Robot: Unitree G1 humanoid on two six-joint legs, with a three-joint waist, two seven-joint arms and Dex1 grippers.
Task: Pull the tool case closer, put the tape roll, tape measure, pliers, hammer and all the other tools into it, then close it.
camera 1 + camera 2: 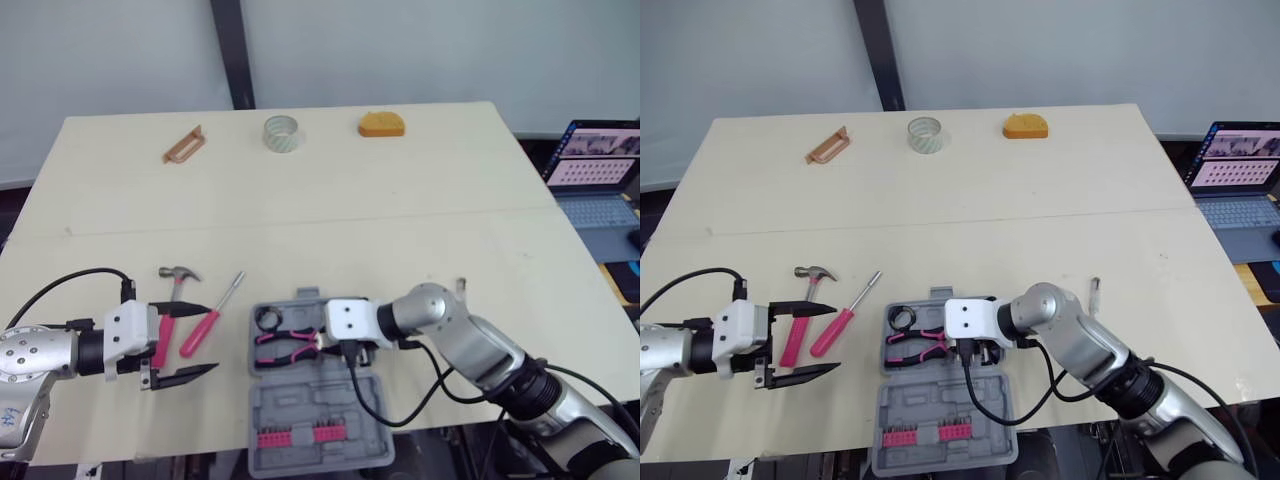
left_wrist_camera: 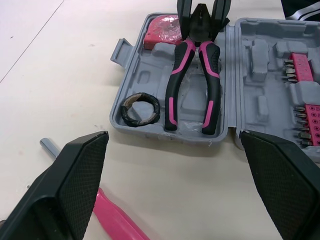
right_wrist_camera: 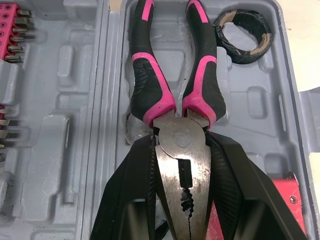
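Observation:
The grey tool case [image 1: 310, 400] lies open near the table's front edge. In its tray are the pink-and-black pliers [image 3: 175, 100], a black tape roll [image 3: 243, 36] and a pink tape measure [image 2: 162, 27]. My right gripper [image 3: 182, 142] is shut on the pliers' metal head, with the handles resting in the tray. Left of the case lie a hammer [image 1: 178, 272] and a screwdriver [image 1: 205, 328], both pink-handled. My left gripper [image 1: 212, 338] is open well above them, holding nothing.
At the far side of the table lie a clear tape roll [image 1: 282, 133], an orange object [image 1: 383, 124] and a copper-coloured tool [image 1: 184, 145]. A small metal bit [image 1: 461, 286] lies right of the case. A laptop [image 1: 600, 180] stands off the table's right edge.

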